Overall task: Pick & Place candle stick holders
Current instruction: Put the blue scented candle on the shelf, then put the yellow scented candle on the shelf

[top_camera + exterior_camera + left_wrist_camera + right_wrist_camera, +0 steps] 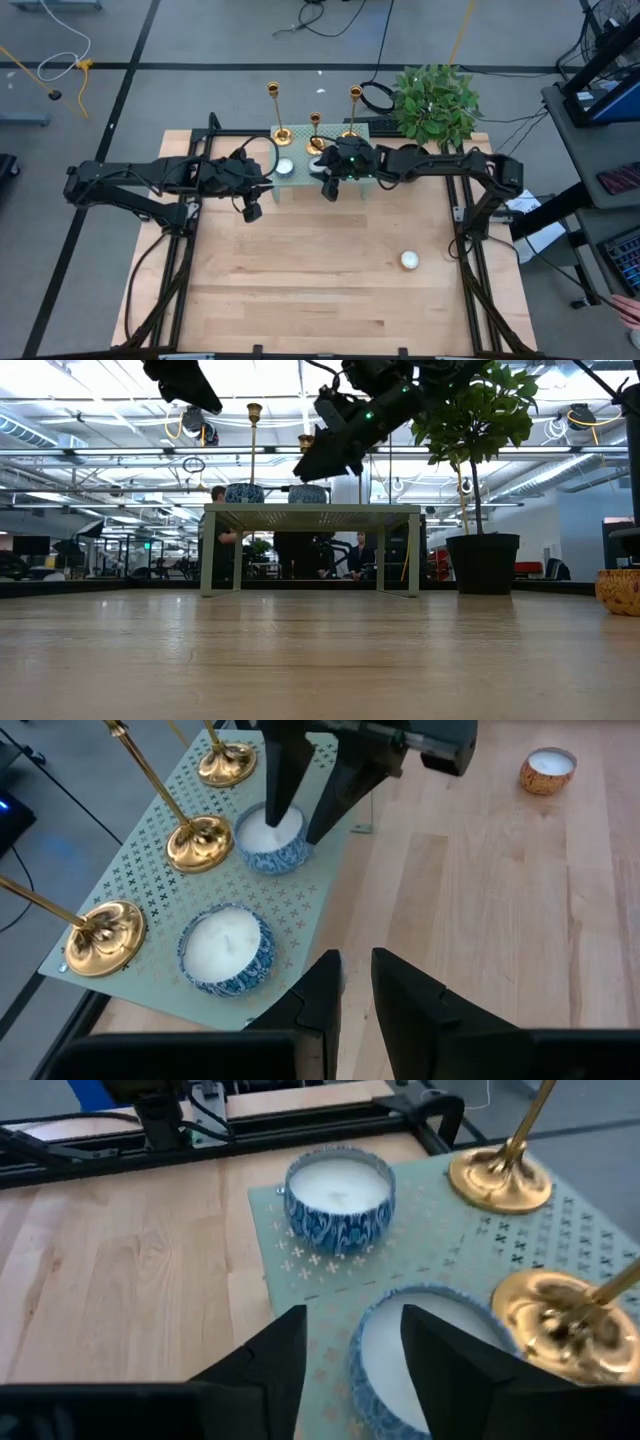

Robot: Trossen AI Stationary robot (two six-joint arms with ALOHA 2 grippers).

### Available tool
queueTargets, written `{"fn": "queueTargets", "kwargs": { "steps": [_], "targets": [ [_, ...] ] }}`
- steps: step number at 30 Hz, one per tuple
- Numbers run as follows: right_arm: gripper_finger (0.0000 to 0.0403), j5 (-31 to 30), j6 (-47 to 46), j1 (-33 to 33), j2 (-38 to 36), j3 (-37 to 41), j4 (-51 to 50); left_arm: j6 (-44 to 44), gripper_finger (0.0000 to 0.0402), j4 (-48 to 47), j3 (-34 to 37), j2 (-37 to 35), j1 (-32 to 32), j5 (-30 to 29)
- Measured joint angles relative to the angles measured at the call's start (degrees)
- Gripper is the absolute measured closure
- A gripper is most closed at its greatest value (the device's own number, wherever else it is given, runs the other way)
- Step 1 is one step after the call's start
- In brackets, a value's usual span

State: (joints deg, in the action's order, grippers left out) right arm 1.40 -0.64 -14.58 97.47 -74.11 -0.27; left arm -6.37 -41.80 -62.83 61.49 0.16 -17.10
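Your right gripper hangs open astride the rim of a blue-patterned candle. Your left gripper, slightly parted and empty, waits near the other candle. The three candle stick holders stand on the perforated stand, apparently untouched.

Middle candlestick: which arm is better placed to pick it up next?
Probably right. The right gripper hangs open over the stand, close to the middle candlestick; the left gripper is off the stand's edge, farther away.
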Motion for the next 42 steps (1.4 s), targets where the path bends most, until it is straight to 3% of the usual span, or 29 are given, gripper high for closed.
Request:
{"fn": "queueTargets", "kwargs": {
  "steps": [5, 10, 16, 32, 42],
  "targets": [
    [0.0236, 0.1, 1.2, 1.1, -3.0, 0.0, -2.3, -0.1, 0.0334, 0.0, 0.0, 0.0, 0.0, 0.5],
    [0.0234, 0.3, 7.5, 4.4, -7.6, 0.0, -15.0, -0.1, 0.0334, -0.1, 0.0, 0.0, 0.0, 0.6],
    [0.0234, 0.4, 3.6, 11.4, -12.6, 1.3, -29.0, -0.2, 0.0334, 0.0, 0.0, 0.0, 0.0, 0.6],
    [0.0234, 0.4, -21.0, 32.8, -25.2, 24.5, -30.6, -3.2, 0.0334, 1.9, 0.0, 0.0, 0.0, 0.5],
    [0.0234, 0.4, -28.3, 45.0, -31.4, 34.3, -31.4, -3.0, 0.0334, 2.1, 0.0, 0.0, 0.0, 0.6]
  ]
}}
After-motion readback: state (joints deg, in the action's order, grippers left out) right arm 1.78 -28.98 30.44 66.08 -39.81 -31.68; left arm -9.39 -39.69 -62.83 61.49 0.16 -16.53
